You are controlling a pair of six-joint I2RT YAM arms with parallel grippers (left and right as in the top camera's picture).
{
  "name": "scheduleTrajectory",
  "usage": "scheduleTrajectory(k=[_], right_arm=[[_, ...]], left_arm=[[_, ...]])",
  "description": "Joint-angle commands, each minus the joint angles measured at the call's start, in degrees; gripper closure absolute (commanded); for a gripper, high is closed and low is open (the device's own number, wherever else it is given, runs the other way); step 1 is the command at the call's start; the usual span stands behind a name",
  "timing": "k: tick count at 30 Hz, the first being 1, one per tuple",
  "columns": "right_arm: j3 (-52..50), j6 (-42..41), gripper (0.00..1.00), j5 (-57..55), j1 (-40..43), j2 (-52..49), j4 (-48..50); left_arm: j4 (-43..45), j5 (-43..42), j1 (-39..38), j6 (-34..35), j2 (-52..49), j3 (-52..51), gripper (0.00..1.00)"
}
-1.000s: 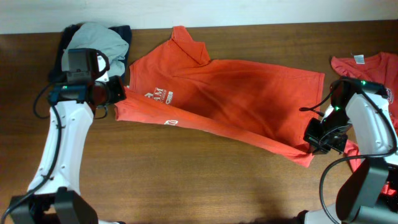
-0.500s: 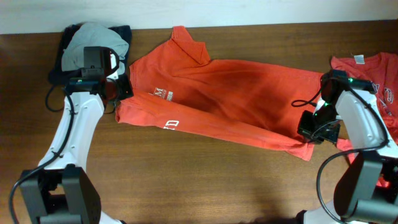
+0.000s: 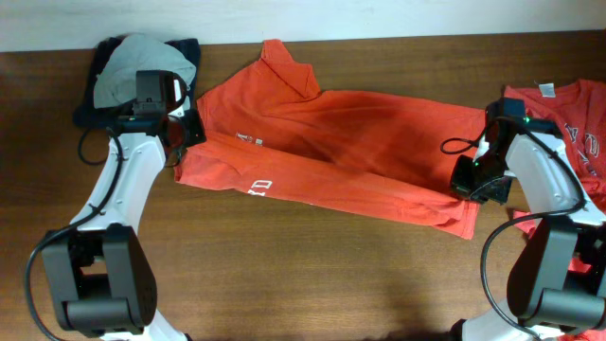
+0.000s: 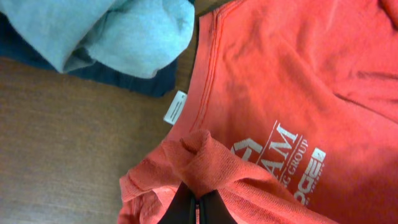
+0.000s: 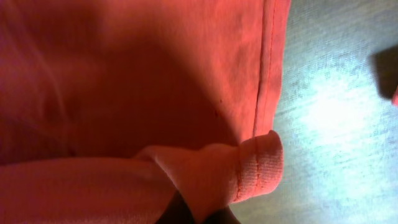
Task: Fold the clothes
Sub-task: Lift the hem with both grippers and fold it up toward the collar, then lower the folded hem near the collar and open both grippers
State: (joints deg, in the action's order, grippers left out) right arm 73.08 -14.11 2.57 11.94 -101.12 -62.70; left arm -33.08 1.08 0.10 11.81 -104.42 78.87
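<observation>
An orange-red T-shirt (image 3: 360,123) lies stretched across the middle of the table, its near edge doubled over onto itself. My left gripper (image 3: 186,133) is at the shirt's left end, shut on a bunched fold of the cloth (image 4: 205,155) just beside the white chest print (image 4: 283,152). My right gripper (image 3: 472,182) is at the right end, shut on the rolled-up hem corner (image 5: 252,165). In both wrist views the dark fingertips only peek out under the cloth at the bottom edge. A second orange-red shirt (image 3: 568,118) lies at the far right.
A heap of grey and dark blue clothes (image 3: 142,62) sits at the back left, right next to my left gripper; it also fills the top left of the left wrist view as grey cloth (image 4: 124,31). A white label (image 4: 175,107) sticks out at the shirt's edge. Bare wooden table (image 3: 312,275) runs along the front.
Both grippers have carried the shirt's near edge toward the back of the table. The folded strip now covers more of the shirt and most of the chest print in the overhead view.
</observation>
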Motion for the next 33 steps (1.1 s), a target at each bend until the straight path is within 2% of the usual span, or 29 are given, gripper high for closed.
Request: scheduleTrajectory(k=[1, 17, 19, 20, 21, 22, 23, 25, 26, 28, 29, 31, 32, 33], right_arm=[[0.76, 0.35, 0.96, -1.99, -0.35, -0.31, 2.51], [0.42, 0.37, 0.94, -2.05, -0.35, -0.52, 7.67], [0.33, 0.33, 0.77, -3.39, -0.35, -0.52, 8.72], [0.33, 0.31, 0.62, -4.48, -0.35, -0.52, 9.44], [0.33, 0.35, 0.48, -5.09, -0.35, -0.52, 10.40], [0.35, 0.44, 0.28, -5.53, -0.28, -0.52, 12.41], [0.52, 1.11, 0.21, -5.86, -0.22, -0.52, 13.53], [1.70, 3.43, 0.14, -5.84, 0.07, -0.52, 14.53], [2.97, 4.07, 0.09, -5.70, 0.09, -0.48, 13.88], [6.08, 6.88, 0.08, -4.02, 0.07, -0.46, 10.43], [8.83, 7.96, 0.08, -2.05, 0.02, -0.46, 6.80], [12.68, 8.22, 0.09, 0.68, 0.02, -0.46, 0.83], [14.14, 8.37, 0.11, 1.16, 0.02, -0.46, -1.92], [15.30, 8.37, 0.14, 1.31, 0.02, -0.46, -4.92]], left_arm=[[2.54, 1.75, 0.15, 0.11, -0.70, 1.11, 0.99], [5.92, 1.73, 0.15, 0.11, -4.57, 1.11, 0.99], [6.73, 1.73, 0.15, 0.09, -4.66, 1.11, 0.98], [7.50, 1.68, 0.15, 0.09, -4.66, 1.11, 0.96], [8.24, 1.44, 0.15, 0.02, -4.63, 1.11, 0.90], [9.94, -0.63, 0.15, -2.40, -4.63, 1.64, 0.75], [9.92, -2.08, 0.15, -3.72, -4.63, 2.78, 0.72], [8.33, -2.86, 0.04, -3.98, -4.61, 5.40, 0.66], [5.46, -3.02, -0.09, -3.98, -4.52, 8.39, 0.58], [0.50, -3.04, -0.33, -3.98, -4.52, 13.16, 0.46], [-3.80, -3.04, -0.48, -3.98, -4.52, 16.90, 0.44], [-8.39, -3.32, -0.83, -3.96, -4.52, 20.48, 0.44], [-10.97, -3.82, -1.18, -3.96, -4.52, 22.18, 0.48], [-12.87, -4.50, -1.68, -3.96, -4.52, 22.91, 0.59]])
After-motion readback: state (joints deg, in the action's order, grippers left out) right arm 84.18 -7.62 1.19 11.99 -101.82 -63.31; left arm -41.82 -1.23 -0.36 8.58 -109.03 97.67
